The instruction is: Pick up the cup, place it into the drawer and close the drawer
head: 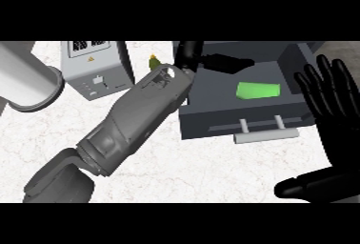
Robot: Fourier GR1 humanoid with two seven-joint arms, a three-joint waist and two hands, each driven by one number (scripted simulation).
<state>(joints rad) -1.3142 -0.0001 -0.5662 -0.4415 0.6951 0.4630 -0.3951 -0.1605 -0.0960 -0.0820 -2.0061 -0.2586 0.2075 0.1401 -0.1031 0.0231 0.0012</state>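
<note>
The green cup (259,89) lies inside the open dark grey drawer (211,112), toward its right side. My left forearm crosses the counter from the lower left, and my left hand (219,61) hovers over the drawer's back left part. Its fingers stretch out to the right, open, apart from the cup and holding nothing. My right hand (332,119) rests open at the right edge with fingers up, just right of the drawer. The drawer's pale bar handle (265,136) faces me at its front.
A grey box-shaped appliance (98,67) stands at the back, left of the drawer. A large pale cylinder (26,82) sits at the far left. A small green and yellow object (153,61) peeks out behind my left forearm. White marbled counter (204,167) lies in front.
</note>
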